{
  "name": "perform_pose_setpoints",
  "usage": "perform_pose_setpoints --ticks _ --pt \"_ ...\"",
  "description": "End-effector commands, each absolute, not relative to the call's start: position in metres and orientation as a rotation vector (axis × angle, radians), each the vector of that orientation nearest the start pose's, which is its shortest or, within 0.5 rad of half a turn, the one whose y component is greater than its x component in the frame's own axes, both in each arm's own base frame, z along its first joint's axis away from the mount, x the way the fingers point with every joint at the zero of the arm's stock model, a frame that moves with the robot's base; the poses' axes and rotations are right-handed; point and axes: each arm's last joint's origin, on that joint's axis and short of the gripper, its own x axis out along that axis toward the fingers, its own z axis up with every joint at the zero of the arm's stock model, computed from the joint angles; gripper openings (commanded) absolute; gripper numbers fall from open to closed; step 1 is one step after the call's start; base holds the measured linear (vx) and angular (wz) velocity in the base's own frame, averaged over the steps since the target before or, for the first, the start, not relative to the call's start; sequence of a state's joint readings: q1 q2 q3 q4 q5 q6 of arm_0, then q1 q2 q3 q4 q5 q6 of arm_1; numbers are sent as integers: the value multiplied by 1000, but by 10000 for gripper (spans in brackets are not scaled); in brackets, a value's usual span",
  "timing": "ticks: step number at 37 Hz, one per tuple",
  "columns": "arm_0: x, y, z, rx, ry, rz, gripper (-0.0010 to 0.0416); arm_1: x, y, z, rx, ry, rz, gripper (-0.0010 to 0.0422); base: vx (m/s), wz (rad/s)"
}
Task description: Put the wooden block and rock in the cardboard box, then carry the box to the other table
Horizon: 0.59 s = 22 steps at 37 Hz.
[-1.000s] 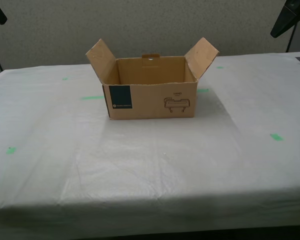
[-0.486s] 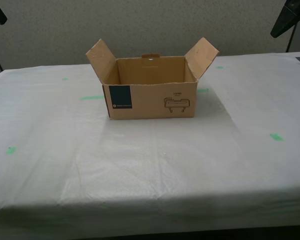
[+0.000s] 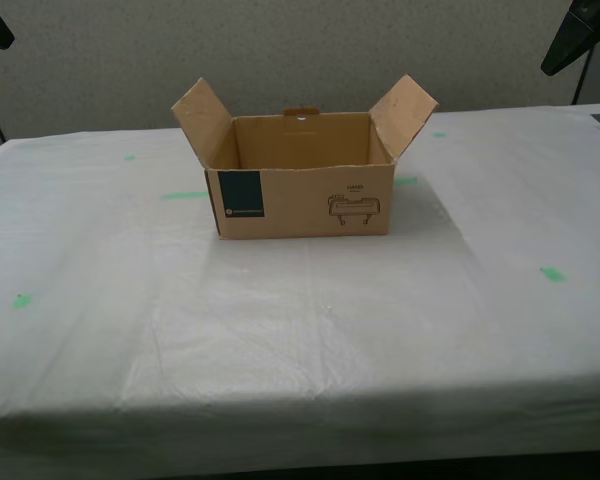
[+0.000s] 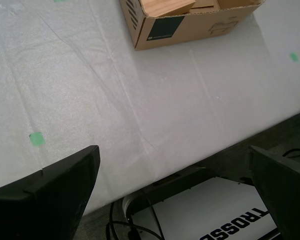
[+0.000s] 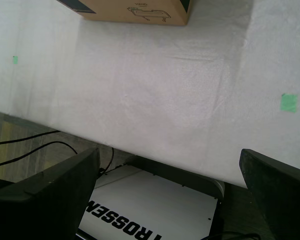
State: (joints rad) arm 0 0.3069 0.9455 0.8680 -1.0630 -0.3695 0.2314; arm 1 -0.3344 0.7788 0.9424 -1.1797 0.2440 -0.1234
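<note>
Brown corrugated box [image 3: 302,190] sitting on the tabletop [image 3: 280,330], well back from the near edge, a touch toward the exterior view's left of centre. Two flaps up and open: the two side flaps splayed outward at a slant, the back wall upright with a small tab slot. Front panel flat and matte, carrying a dark navy rectangular label toward the exterior view's left and a thin line-drawn logo toward its right. Inside, seen from the second wrist view, a pale tan block [image 4: 166,7] with straight grain lines, lying against the box wall; rock not visible in any view. Tabletop covered in wrinkled white cloth, creased in long soft folds and dotted with small green tape pieces [image 3: 553,273]. First gripper [image 5: 172,195] and second gripper [image 4: 175,192] both raised off the cloth near the table's front edge, jaws spread wide and holding nothing, each dark, smooth and blunt-edged. White robot base with black lettering below the table edge.
</note>
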Motion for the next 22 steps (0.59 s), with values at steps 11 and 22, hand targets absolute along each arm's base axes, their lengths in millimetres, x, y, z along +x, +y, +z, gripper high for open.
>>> perform_pose_setpoints --ticks 11,22 --pt "144 57 273 234 1223 463 390 106 -44 307 -62 1058 -463 398 0 0" --pt "144 57 273 234 1223 463 389 106 -44 307 -62 1058 -463 398 0 0"
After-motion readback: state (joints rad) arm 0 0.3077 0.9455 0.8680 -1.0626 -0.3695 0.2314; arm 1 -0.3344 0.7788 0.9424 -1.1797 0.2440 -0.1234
